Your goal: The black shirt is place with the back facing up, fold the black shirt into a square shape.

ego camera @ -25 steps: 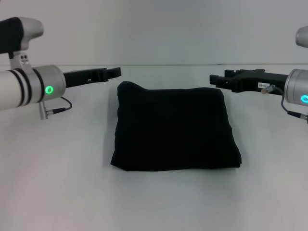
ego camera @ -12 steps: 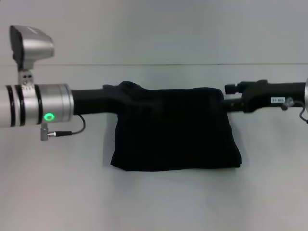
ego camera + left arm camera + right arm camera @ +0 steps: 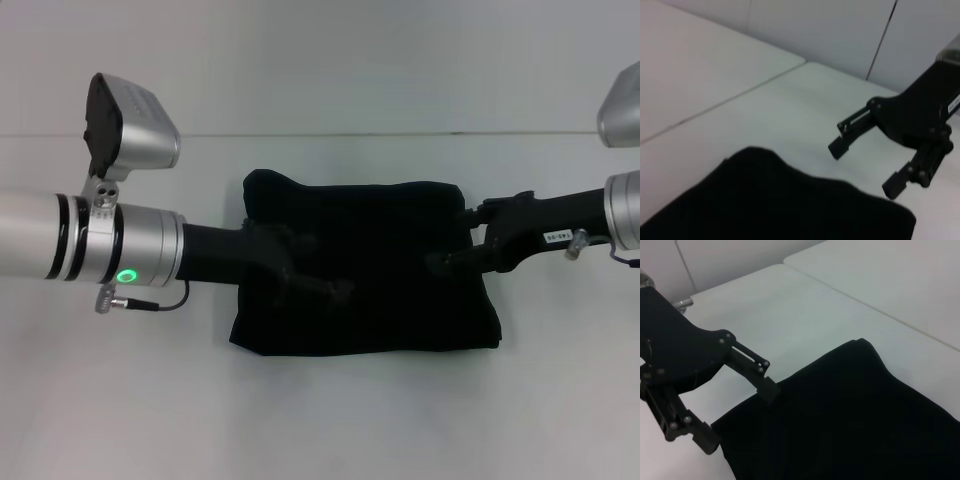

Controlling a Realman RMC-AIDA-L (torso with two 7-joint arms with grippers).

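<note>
The black shirt (image 3: 380, 305) lies folded into a rough square on the white table (image 3: 120, 400); no lettering shows. My left gripper (image 3: 322, 282) reaches in from the left, above the shirt's left half. The right wrist view shows it (image 3: 737, 415) open and empty at the shirt's edge (image 3: 850, 415). My right gripper (image 3: 445, 258) reaches in from the right, above the shirt's right edge. The left wrist view shows it (image 3: 865, 167) open and empty beyond the shirt (image 3: 780, 205).
The white table surrounds the shirt on all sides, with a seam line (image 3: 400, 134) running across its far part. A pale panelled wall (image 3: 840, 30) stands behind.
Both arms have swung inward from the shirt's far corners and now reach over its left and right parts. The shirt has not moved.
</note>
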